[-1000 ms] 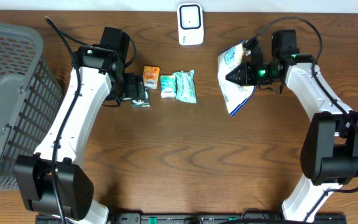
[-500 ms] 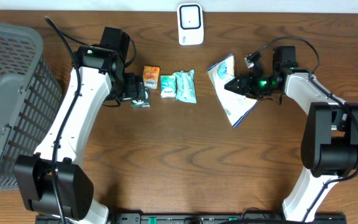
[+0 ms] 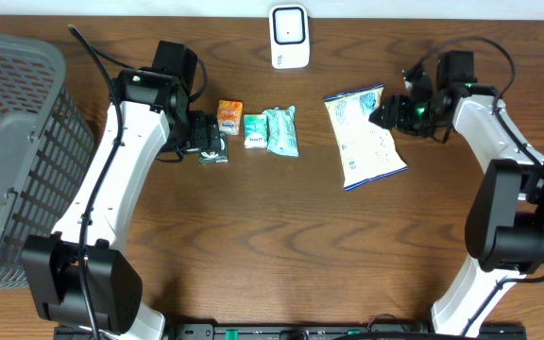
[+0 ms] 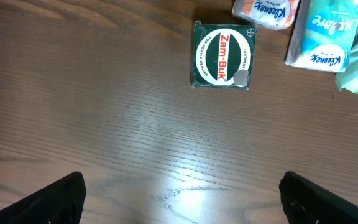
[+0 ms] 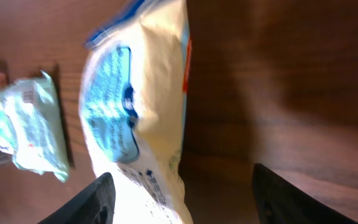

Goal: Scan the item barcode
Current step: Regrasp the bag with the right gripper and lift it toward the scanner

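Scanning seems to be between grasps. The white snack bag (image 3: 365,138) lies flat on the surface (image 3: 253,246), below and to the right of the scanner (image 3: 289,36), with nothing holding it. The right hand (image 3: 378,115) sits just beside the bag's upper right corner. Its fingers are parted partway and grip nothing; from its wrist camera the bag's edge still reaches down between them. The left hand (image 4: 179,202) hangs spread wide and empty above the green Zam-Buk box (image 4: 221,56), with the tissue packs (image 3: 280,130) just to the box's right. I can't find a barcode on the bag from here. My guess is the right hand grips the bag again next. It would need to close on the bag's edge, then turn its code toward the scanner.
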### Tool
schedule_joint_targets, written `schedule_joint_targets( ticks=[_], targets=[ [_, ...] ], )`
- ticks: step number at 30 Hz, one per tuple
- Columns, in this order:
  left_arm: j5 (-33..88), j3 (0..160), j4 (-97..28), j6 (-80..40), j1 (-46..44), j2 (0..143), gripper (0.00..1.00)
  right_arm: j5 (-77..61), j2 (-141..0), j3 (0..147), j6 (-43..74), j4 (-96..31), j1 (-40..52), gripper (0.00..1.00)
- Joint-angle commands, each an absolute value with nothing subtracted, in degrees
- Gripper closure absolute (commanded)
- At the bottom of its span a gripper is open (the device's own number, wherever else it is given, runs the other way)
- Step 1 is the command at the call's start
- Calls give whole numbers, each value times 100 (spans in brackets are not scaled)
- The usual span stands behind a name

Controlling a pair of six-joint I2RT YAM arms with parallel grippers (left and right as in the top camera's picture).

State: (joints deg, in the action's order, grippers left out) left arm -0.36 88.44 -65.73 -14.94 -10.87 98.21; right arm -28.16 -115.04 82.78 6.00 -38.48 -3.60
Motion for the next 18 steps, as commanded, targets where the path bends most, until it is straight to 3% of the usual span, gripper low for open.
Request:
schedule_joint_targets(
  ticks=[1,5,14,15,18],
  targets=[
    [-91,8921,-6593,-1461,-1057,9804,2,-2668,-11321,8372,49,-4014,-344,30],
    [-91,8921,-6593,-1461,-1057,9804,2,-2543,-11338,8173,32,-3833,-344,21],
    [-93,8921,-6593,-1461,-1057,9804,2,-3336,-11358,7205,36,-2880,-128,18],
    [-91,8921,-6593,-1461,-1057,9804,3,-3385,-11358,7100,38,-2773,-75,23],
    [-91,8921,-6593,-1461,-1057,9804,2,-3382,-11358,6847,43,-2519,60,61]
  ],
)
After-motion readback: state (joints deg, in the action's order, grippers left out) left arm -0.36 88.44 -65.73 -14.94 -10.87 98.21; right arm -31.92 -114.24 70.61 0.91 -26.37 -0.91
